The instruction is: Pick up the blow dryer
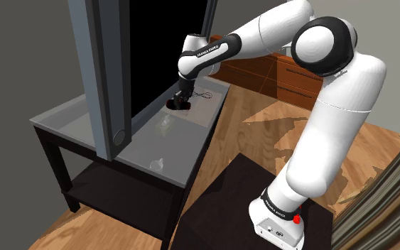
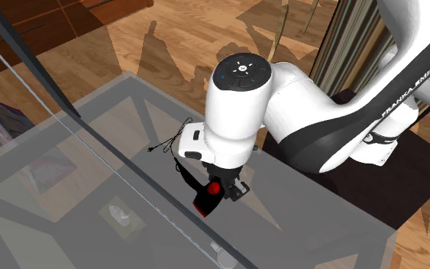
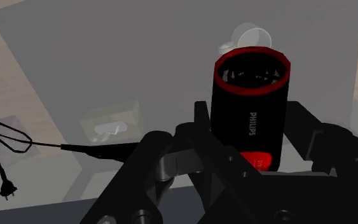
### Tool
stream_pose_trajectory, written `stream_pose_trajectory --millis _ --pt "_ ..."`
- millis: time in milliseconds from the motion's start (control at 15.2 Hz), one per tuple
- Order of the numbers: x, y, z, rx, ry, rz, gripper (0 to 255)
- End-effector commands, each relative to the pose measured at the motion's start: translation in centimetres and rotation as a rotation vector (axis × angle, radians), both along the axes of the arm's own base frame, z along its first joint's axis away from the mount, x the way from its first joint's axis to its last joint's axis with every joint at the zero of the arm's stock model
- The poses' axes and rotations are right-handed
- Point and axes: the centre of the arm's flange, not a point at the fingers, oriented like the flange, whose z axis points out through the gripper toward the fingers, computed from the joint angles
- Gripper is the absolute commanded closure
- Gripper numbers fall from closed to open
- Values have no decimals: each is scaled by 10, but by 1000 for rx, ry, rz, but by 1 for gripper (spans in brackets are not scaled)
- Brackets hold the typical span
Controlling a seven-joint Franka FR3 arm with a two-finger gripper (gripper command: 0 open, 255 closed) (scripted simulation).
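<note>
The blow dryer (image 3: 250, 108) is a black barrel with a red ring at its mouth and a red button. My gripper (image 3: 252, 114) is shut on it, one black finger pressing each side of the barrel. In the second exterior view the dryer (image 2: 208, 197) pokes out below the gripper (image 2: 222, 183), just over the glass table top (image 2: 91, 122). Its black cord (image 3: 6, 137) trails away across the glass to a plug. In the shoulder view the gripper (image 1: 182, 98) and dryer (image 1: 180, 106) are at the table's far end, beside the cord (image 1: 204, 94).
A pale box (image 3: 110, 121) and a small clear cup (image 3: 250, 35) stand on the glass ahead of the dryer. A tall grey frame (image 1: 109, 71) around a black area rises along the table's side. A wooden dresser (image 1: 276, 71) stands beyond.
</note>
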Motion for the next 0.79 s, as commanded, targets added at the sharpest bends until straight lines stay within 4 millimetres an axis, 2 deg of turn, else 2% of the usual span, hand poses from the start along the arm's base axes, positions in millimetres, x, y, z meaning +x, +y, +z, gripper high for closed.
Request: stream_pose_trajectory --millis 0,660,726 --pt "0 -1 11 0 0 0 255" --pt "0 -1 63 0 0 0 255" --pt "0 -1 64 0 0 0 255"
